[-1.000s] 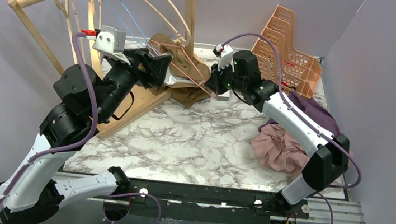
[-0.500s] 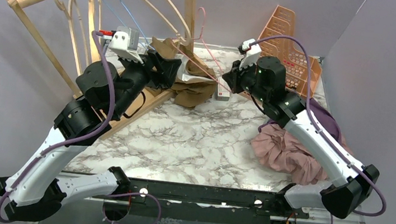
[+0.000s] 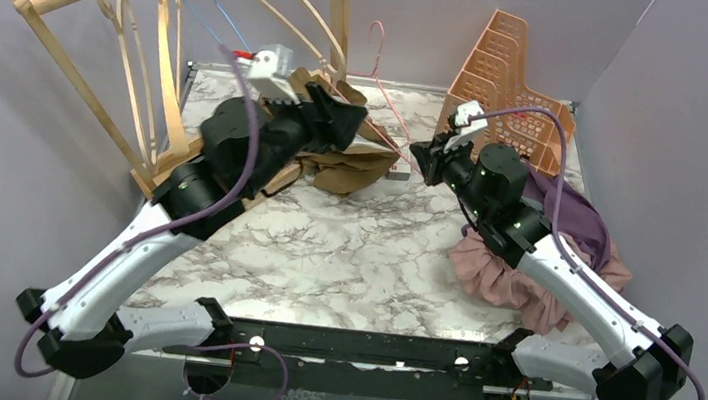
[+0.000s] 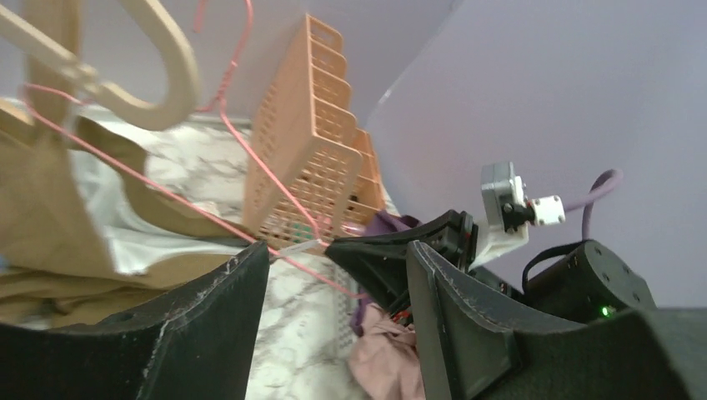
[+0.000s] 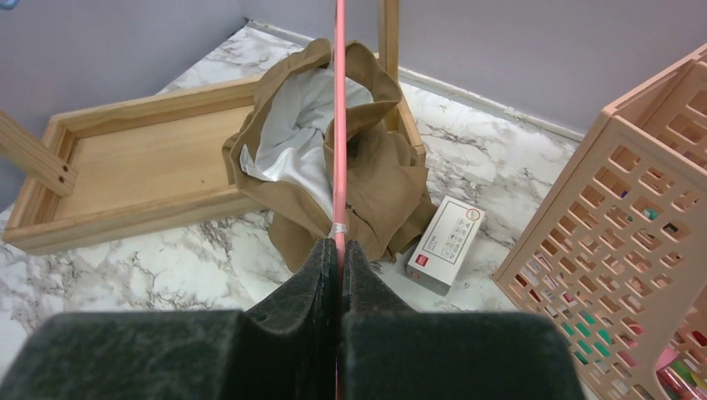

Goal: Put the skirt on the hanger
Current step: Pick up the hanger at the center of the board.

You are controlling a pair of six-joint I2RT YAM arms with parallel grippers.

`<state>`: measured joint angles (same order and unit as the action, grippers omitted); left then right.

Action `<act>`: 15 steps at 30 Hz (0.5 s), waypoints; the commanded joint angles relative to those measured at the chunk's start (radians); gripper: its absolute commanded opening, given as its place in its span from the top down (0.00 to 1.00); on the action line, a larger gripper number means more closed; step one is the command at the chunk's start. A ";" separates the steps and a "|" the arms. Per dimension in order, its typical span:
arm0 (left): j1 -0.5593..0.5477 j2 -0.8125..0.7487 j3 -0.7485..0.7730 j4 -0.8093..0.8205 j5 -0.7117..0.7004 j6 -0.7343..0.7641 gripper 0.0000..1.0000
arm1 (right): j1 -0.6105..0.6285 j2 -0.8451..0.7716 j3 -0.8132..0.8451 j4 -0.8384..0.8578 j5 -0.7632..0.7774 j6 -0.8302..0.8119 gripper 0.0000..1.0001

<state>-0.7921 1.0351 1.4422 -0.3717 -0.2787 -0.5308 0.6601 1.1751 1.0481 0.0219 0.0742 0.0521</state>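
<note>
Nearest, by the right edge of the worktop, lies a heap of pink and purple clothes. Past it the right gripper is clamped tight on the thin pink wire hanger. Toward the back edge the skirt lies crumpled against the base of the wooden rack, tan cloth with pale lining showing. It looks soft, light and floppy, so the waistband seems the best hold. The left gripper hovers by it, jaws wide and empty.
</note>
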 commanded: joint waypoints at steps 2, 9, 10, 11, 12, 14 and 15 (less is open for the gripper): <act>-0.001 0.197 -0.007 0.120 0.177 -0.262 0.37 | -0.001 -0.097 -0.069 0.206 -0.044 -0.025 0.99; -0.001 0.360 0.022 0.130 0.069 -0.376 0.38 | -0.001 -0.158 -0.151 0.237 -0.088 0.000 0.99; -0.001 0.371 0.018 0.127 0.034 -0.384 0.37 | -0.001 -0.164 -0.157 0.237 -0.089 0.003 0.99; -0.001 0.383 0.012 0.126 0.000 -0.392 0.38 | -0.001 -0.171 -0.163 0.237 -0.093 0.005 0.99; -0.001 0.392 0.010 0.127 -0.022 -0.396 0.38 | -0.001 -0.177 -0.168 0.238 -0.099 0.005 0.99; -0.001 0.407 0.010 0.146 -0.051 -0.392 0.38 | -0.001 -0.188 -0.179 0.243 -0.111 0.003 0.99; -0.001 0.413 0.008 0.167 -0.062 -0.387 0.40 | -0.001 -0.193 -0.183 0.242 -0.117 0.002 0.99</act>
<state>-0.7921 1.4422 1.4376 -0.2775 -0.2321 -0.8822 0.6601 1.0332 0.8700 0.1535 -0.0017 0.0513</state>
